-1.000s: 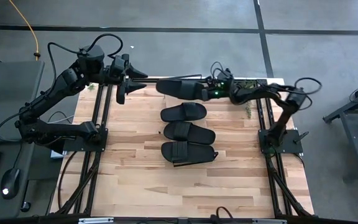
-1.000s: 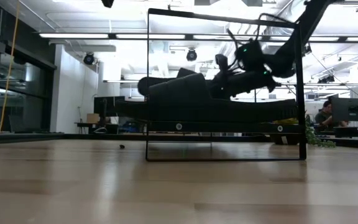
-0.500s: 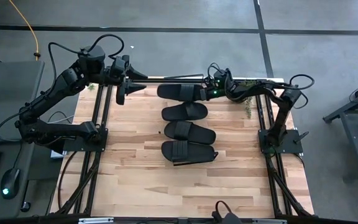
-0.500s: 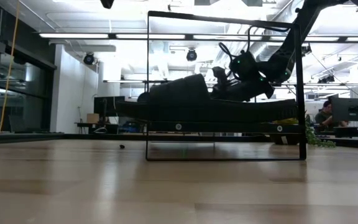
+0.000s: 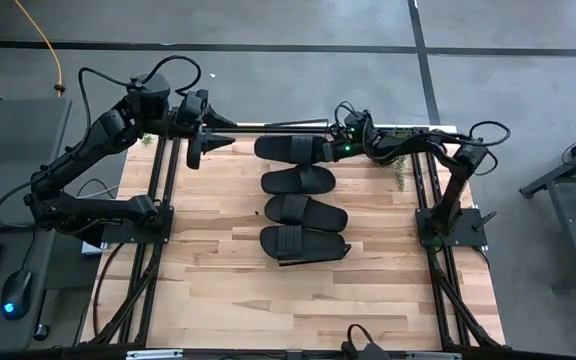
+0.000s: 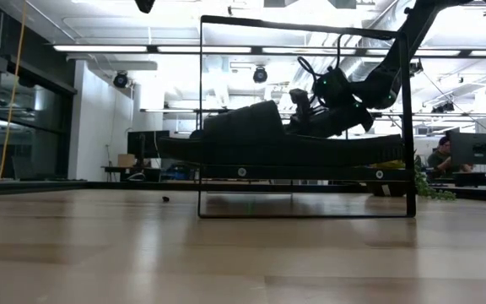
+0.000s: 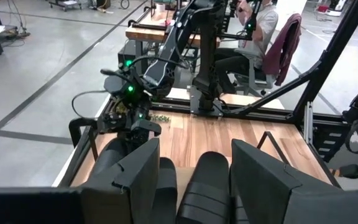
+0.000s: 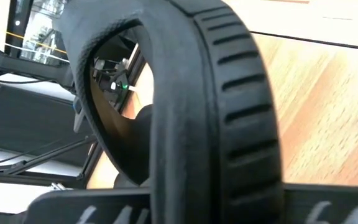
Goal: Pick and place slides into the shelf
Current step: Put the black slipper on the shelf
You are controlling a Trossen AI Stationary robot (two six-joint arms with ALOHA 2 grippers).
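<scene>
My right gripper (image 5: 340, 148) is shut on a black slide (image 5: 293, 148) that lies along the table's far edge, inside the shelf's thin black wire frame (image 6: 302, 25). Its top wire (image 5: 278, 124) runs just beyond the slide. Whether the sole rests on the shelf, I cannot tell. In the low view the slide (image 6: 243, 127) is level, with the gripper to its right. Three more slides (image 5: 296, 181) (image 5: 305, 212) (image 5: 303, 243) lie sole down in a row on the shelf. My left gripper (image 5: 212, 137) hangs open off the held slide's left end, with nothing between its fingers. My right gripper holds the slide at its right end, by the ribbed strap (image 8: 241, 93), which fills the right wrist view and runs down between the fingers. It comes from the table's right, slanting slightly down. The slide lies level along the far edge; the strap hides the contact.
The wood tabletop (image 5: 268, 300) is bare on the near side of the three slides. Black rails (image 5: 158, 200) (image 5: 430, 200) run along its left and right sides. A small green sprig (image 5: 400, 178) lies by the right rail. A person sits at a desk beyond the table (image 7: 260, 25).
My right gripper has sunk a little, tipping as it went. The slide it holds, first slanted with its left end farther off, has swung level along the far edge and come down lower inside the wire frame.
</scene>
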